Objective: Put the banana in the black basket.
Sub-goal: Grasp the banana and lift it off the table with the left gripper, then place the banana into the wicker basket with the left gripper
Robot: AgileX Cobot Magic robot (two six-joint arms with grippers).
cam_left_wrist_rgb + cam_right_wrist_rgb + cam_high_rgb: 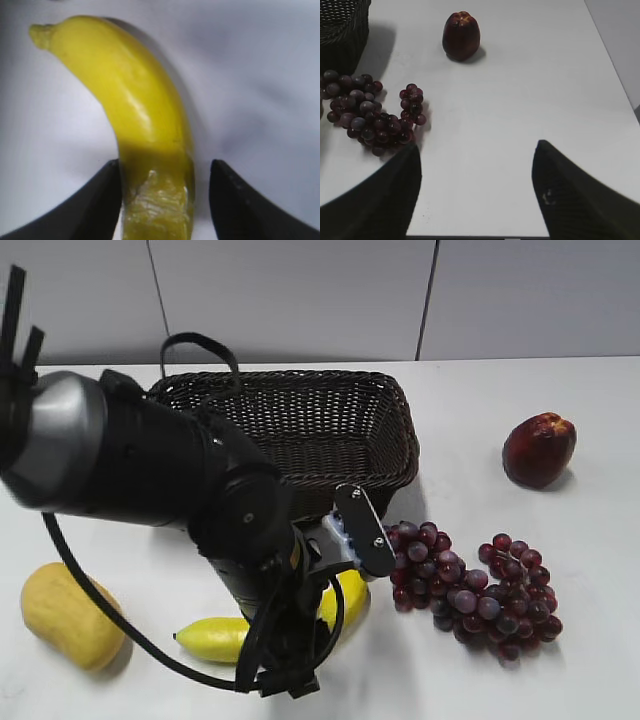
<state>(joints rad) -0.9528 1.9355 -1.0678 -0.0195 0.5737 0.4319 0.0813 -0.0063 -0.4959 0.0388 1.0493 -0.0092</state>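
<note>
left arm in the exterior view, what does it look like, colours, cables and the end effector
The left arm is bulky and mostly glossy black, with a silver-grey rounded housing at its upper end. Black cables loop loosely beside it. Near the wrist sits a flat black plate with small screws over a pale blue-white part. Its end effector has matte black, wedge-shaped fingers.

Black-and-silver arm point(130, 465), looping black cables point(150, 640)

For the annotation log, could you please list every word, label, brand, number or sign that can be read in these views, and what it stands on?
None: no readable text shows in any view.
The banana has only a glossy crinkled patch, no print.
The black basket, grapes and dark red fruit bear no labels.
The left gripper and right gripper show no markings.
</note>
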